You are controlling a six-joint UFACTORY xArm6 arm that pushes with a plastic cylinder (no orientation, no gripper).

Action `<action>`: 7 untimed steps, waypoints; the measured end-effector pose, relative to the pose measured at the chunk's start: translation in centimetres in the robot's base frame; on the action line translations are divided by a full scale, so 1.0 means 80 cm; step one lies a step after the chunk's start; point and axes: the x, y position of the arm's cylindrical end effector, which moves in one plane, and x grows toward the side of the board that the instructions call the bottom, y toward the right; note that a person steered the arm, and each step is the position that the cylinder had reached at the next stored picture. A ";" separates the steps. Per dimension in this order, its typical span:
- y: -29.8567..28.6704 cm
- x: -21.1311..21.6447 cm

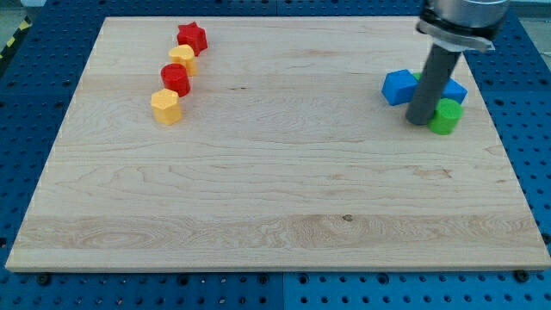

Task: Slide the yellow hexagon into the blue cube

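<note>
My tip (420, 120), a bare rod holding nothing, sits among blue cube (399, 87) cluster; yellow hexagon (166, 107) lies far toward view's left across worktop (275, 215).

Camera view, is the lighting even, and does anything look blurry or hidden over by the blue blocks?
Camera view: light is soft and even, no glare on the wooden board, only faint shadows under blocks. The yellow hexagon looks sharp. The rod hides part of the blue blocks; my tip sits beside the green block.
</note>
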 end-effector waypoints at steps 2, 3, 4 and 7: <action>-0.061 0.013; -0.162 0.041; -0.283 0.085; -0.561 -0.004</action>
